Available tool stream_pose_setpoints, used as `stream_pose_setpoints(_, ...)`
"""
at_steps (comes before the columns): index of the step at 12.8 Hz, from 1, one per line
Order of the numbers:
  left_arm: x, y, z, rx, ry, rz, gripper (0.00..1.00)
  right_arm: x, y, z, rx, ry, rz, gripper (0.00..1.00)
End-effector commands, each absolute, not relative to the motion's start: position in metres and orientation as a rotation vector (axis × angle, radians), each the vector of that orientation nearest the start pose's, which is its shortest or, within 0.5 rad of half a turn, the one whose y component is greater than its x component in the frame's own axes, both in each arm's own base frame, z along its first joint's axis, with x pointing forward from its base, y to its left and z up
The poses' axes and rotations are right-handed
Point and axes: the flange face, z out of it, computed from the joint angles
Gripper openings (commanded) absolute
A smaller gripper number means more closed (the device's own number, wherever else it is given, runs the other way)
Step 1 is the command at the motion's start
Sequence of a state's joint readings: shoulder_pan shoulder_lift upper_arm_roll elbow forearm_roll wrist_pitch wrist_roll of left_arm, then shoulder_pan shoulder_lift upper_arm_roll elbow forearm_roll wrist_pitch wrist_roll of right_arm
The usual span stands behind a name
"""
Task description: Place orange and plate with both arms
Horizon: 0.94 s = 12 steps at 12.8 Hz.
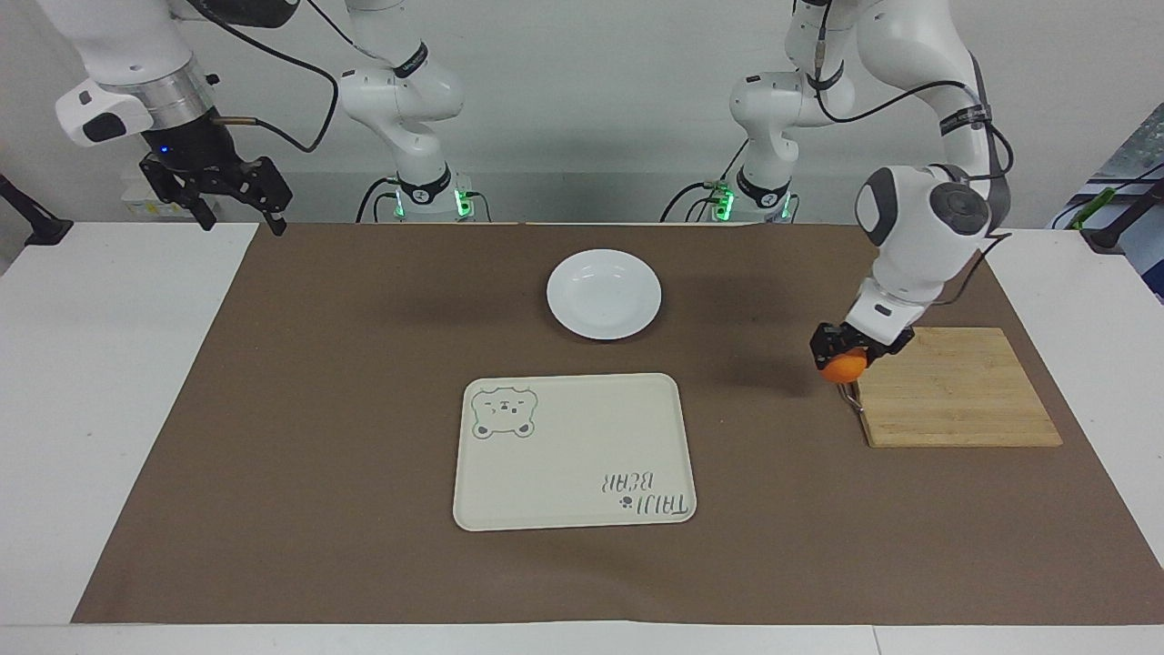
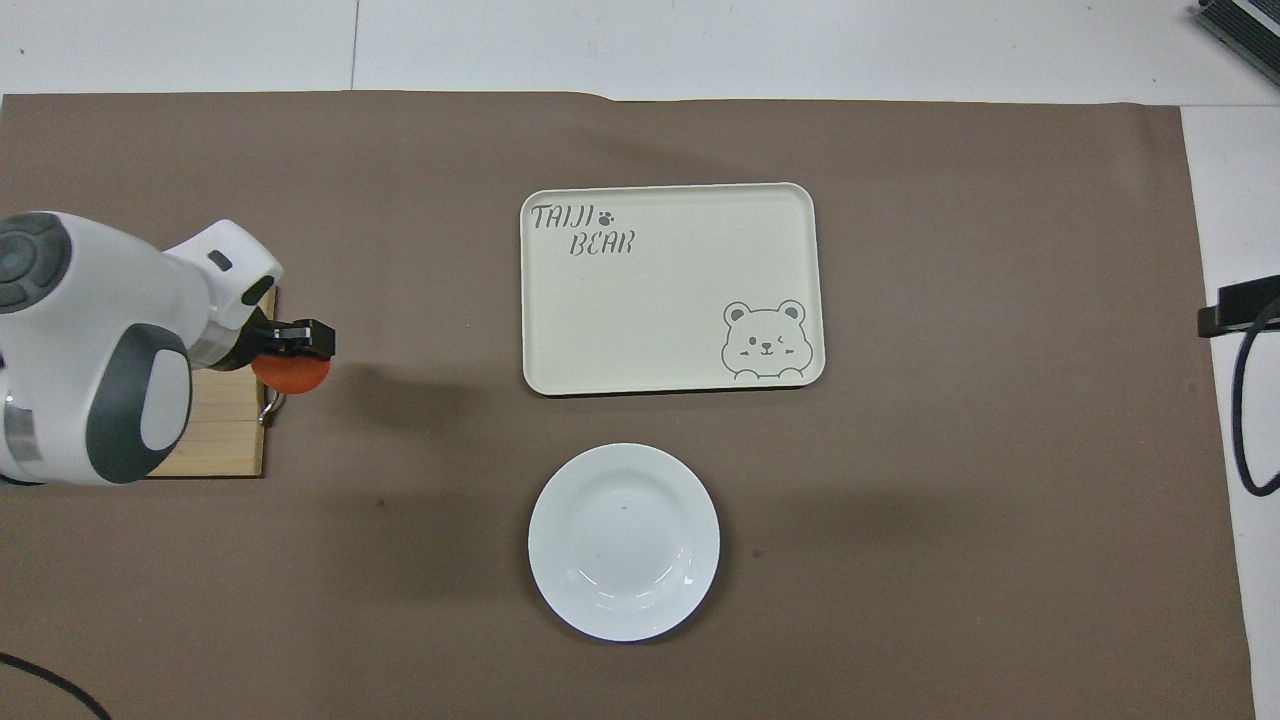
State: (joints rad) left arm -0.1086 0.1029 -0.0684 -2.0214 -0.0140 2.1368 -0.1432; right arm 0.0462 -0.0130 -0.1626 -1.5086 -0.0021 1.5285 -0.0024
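**Left pincer holds orange aloft; plate untouched on worktop**

Facing view: The left pincer (image 1: 843,357) is clamped on the orange (image 1: 844,367), its fingers closed against the fruit's upper half. The orange is clear of the surface, over the metal handle (image 1: 849,397) at the edge of the wooden cutting board (image 1: 955,387), with its shadow on the brown mat (image 1: 318,409) beside the board. The plate (image 1: 604,294) lies flat on the mat, nearer to the robots than the cream tray (image 1: 573,452) and apart from it. The right pincer (image 1: 238,202) hangs in the air with its fingers spread and nothing between them, over the mat's corner at the right arm's end of the worktop (image 1: 100,382); that arm waits.

Overhead view: The left pincer (image 2: 295,345) and orange (image 2: 291,373) sit over the board's (image 2: 215,440) handle edge. The plate (image 2: 624,541) and tray (image 2: 672,288) carry nothing. The right pincer is out of this view.
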Motion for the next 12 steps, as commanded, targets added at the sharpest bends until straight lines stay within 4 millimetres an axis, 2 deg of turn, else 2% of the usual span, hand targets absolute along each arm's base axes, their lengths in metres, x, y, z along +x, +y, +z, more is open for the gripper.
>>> stream_pose_setpoints(1, 0.533, -0.188, 0.411, -3.155, 0.023, -0.011, 0.26, 0.539, -0.063, 0.659, -3.113, 0.203, -0.04, 1.0)
stream_pose_setpoints(3, 0.503, -0.252, 0.417, -3.16, 0.027, -0.026, 0.26, 0.539, -0.063, 0.659, -3.113, 0.201, -0.042, 1.0)
stream_pose_setpoints(4, 0.488, -0.278, 0.421, -3.165, 0.029, -0.035, 0.26, 0.539, -0.063, 0.659, -3.113, 0.203, -0.042, 1.0)
stream_pose_setpoints(7, 0.43, -0.335, 0.41, -3.183, 0.071, 0.036, 0.26, 0.539, -0.063, 0.659, -3.113, 0.204, -0.042, 1.0)
stream_pose_setpoints(10, 0.374, -0.398, 0.391, -3.218, 0.028, -0.012, 0.28, 0.539, -0.063, 0.659, -3.113, 0.201, -0.042, 1.0)
stream_pose_setpoints(12, 0.355, -0.42, 0.371, -3.232, -0.018, -0.024, 0.31, 0.539, -0.063, 0.659, -3.113, 0.203, -0.04, 1.0)
